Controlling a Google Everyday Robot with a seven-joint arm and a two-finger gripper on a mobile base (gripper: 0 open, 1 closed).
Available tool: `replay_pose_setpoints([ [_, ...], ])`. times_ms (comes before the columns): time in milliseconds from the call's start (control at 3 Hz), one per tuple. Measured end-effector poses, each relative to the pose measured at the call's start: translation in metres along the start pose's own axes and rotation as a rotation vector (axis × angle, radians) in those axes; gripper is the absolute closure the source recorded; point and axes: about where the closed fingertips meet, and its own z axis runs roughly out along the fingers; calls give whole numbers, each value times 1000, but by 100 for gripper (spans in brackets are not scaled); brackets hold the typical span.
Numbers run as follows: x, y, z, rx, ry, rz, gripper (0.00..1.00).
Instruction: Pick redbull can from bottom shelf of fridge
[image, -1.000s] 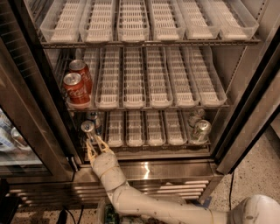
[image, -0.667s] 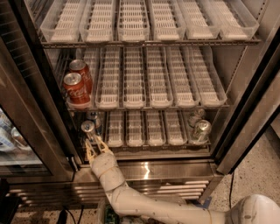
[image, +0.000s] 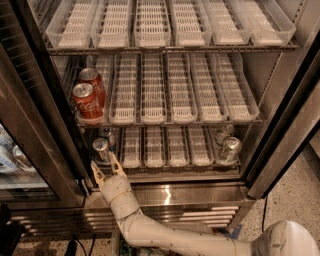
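Observation:
The fridge (image: 280, 130) stands open before me. On its bottom shelf (image: 165, 162), in the far left lane, stands a slim redbull can (image: 100, 150) with a shiny silver top, and a second alike can (image: 107, 135) stands right behind it. My gripper (image: 106, 168) is just below and in front of the front can, its two tan fingers (image: 97, 173) spread open and pointing up at the can's base. It holds nothing.
Two red Coca-Cola cans (image: 87, 101) stand at the left of the middle shelf. Two fatter silver-grey cans (image: 230, 149) stand at the right of the bottom shelf. The steel sill (image: 175, 194) and louvred base lie below. The dark door frame (image: 45, 100) is at the left.

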Motion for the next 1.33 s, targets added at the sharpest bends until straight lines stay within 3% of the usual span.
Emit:
replay_pose_setpoints([
  [667,-2,6,5,31,-21,12,41],
  [1333,3,-2,14,76,-24,-16,37],
])
